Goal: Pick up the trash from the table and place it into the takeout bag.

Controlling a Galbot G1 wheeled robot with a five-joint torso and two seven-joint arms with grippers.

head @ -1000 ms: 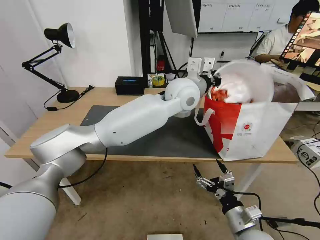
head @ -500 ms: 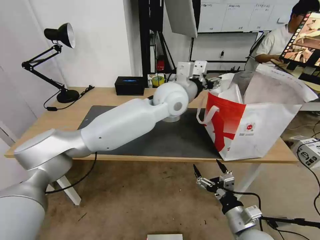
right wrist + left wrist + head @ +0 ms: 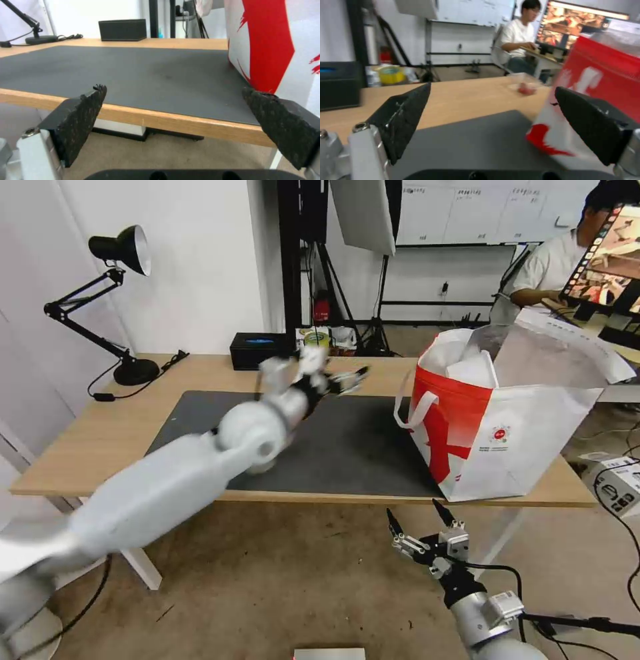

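Worktop (image 3: 200, 373) carried the takeout bag (image 3: 507, 447) at 3 o'clock, mouth gaping to take trash, left tool (image 3: 343, 380) hung over the mat (image 3: 360, 447) with fingers spread and empty, likely between picks, clamshell tray (image 3: 524, 86) sat beyond the bag, right tool (image 3: 421, 527) idled open below the front edge.

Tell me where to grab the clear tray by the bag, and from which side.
Pinch the near rim of the clear tray with the left gripper, jaws open and facing it across the table. It lies low and flat close to the takeout bag, so probably approach from the side away from the bag. The right gripper hangs open below the table edge.
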